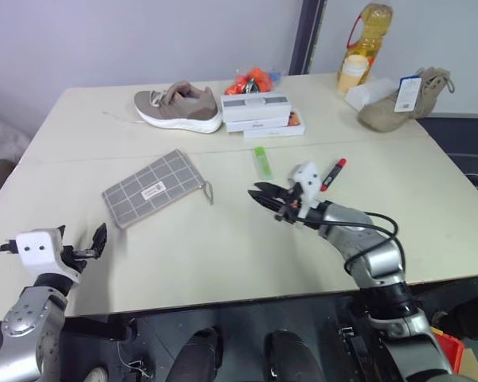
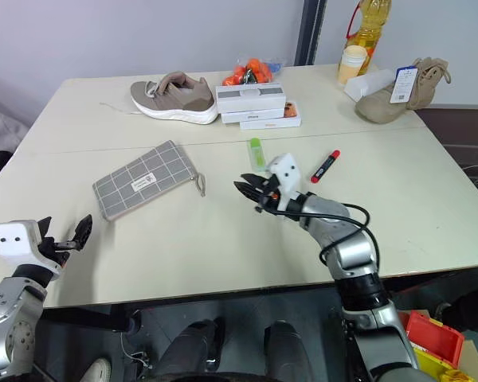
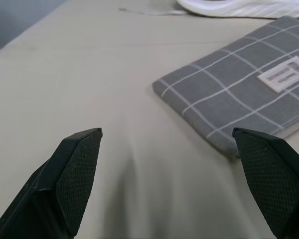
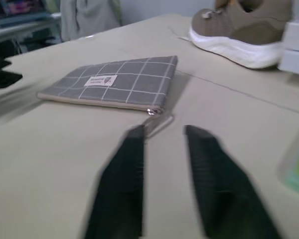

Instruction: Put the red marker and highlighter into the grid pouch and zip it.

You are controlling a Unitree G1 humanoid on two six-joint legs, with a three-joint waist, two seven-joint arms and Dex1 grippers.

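While the grid pouch (image 1: 153, 189) lies flat and zipped-looking on the worktop (image 1: 223, 255), both pens are still outside it: the highlighter (image 1: 262, 161) sits just beyond the right gripper (image 1: 260, 195), and the red marker (image 1: 333, 173) lies a little further to the robot's right, apart from the highlighter. The right gripper hangs over the middle of the worktop with its fingers drawn narrow and nothing between them, pointing toward the pouch's zipper cord (image 4: 157, 122). The left gripper (image 3: 169, 164) waits near the front edge with its fingers spread wide and empty, aimed at the pouch's near corner. The likely trouble, in my judgement, is the cord: it is thin and lies flat, so narrow fingers may slide over it or nudge the whole pouch sideways unless the other hand pins the fabric. A pull without that hold could drag the pouch rather than open it. The right arm also passes close to the highlighter and might knock it away. Room is generous around the pouch on every side; the shoe (image 1: 179, 107) and white boxes (image 1: 257, 113) stand well back, and the front edge is nearest the left gripper.
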